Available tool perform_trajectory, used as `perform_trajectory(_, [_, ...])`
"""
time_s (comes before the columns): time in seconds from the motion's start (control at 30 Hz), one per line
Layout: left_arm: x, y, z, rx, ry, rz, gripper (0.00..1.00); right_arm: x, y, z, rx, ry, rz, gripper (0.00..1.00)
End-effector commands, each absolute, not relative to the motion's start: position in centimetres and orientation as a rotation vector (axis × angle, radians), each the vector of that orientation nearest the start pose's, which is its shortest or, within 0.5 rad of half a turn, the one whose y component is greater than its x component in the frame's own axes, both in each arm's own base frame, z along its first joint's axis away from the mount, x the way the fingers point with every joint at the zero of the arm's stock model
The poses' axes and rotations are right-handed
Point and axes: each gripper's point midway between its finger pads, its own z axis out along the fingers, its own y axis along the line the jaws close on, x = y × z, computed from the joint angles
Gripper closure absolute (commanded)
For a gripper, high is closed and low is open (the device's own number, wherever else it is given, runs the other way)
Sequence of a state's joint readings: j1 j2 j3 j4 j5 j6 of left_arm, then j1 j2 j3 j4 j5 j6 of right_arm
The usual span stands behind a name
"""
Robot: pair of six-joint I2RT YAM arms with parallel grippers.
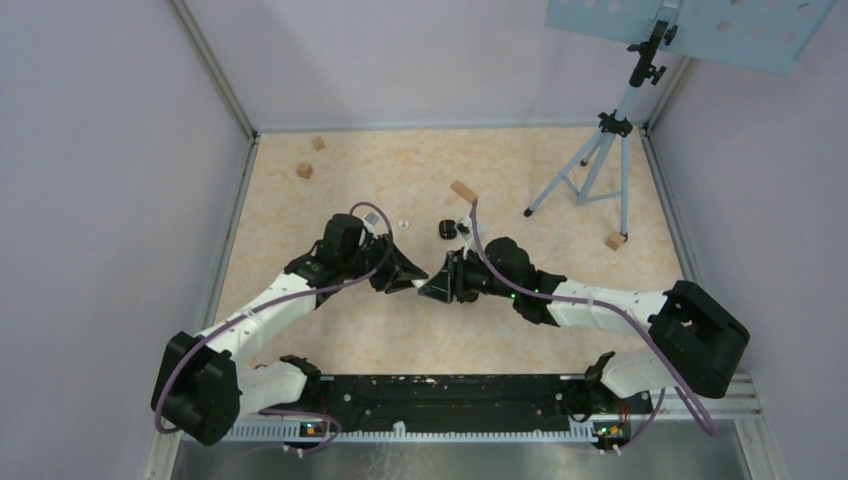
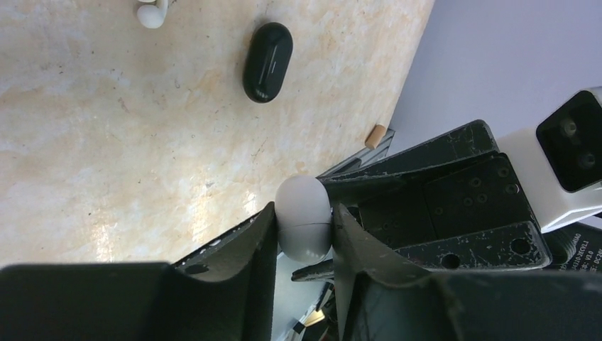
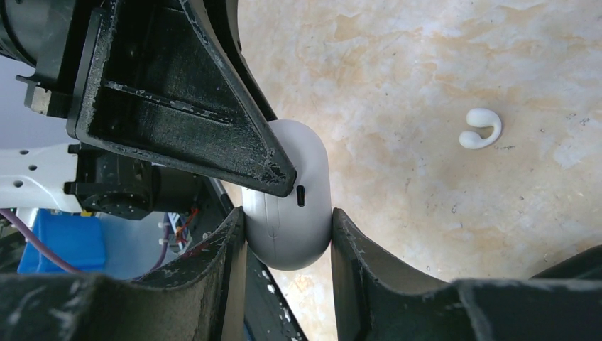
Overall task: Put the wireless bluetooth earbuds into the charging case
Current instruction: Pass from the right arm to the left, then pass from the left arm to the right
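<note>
A white oval charging case [image 2: 304, 213] is held closed above the table, gripped from both ends. My left gripper [image 2: 304, 229] is shut on one end, its fingers pressed to both sides. My right gripper [image 3: 287, 229] is shut on the other end of the case [image 3: 309, 234], near the charging port. In the top view the left gripper [image 1: 410, 274] and right gripper [image 1: 436, 280] meet tip to tip at mid-table. One white earbud [image 3: 481, 129] lies on the table beyond them, also visible as a white earbud [image 1: 404, 224] from above.
A black case [image 2: 267, 62] lies near the white earbud [image 2: 151, 13]. Wooden blocks [image 1: 463, 190] [image 1: 304, 170] [image 1: 318, 143] are scattered at the back, and another block [image 1: 615, 241] is by the tripod [image 1: 600, 150] at back right. Walls enclose the table.
</note>
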State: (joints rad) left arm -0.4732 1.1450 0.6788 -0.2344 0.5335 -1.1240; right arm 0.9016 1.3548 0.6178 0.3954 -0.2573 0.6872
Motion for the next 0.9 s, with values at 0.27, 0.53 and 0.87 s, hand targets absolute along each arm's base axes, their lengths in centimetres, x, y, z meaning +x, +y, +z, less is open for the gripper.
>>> perform_trajectory(0.27, [22.5,-25.3,15.3,-0.059,2.405,-1.349,1.0,20.9,34.0,20.2,-0.402,1.95,1.383,0.26])
perform_trajectory(0.53, [18.5,-27.5,20.1,0.519,2.132,-1.723,1.0,20.0,32.2,22.5,-0.347,1.895,1.641,0.26])
perform_trajectory(0.87, [17.5,-27.3,23.1,0.647,1.988,-1.738,1.0,18.3,31.5,22.8,-0.237,1.811,1.839,0.34])
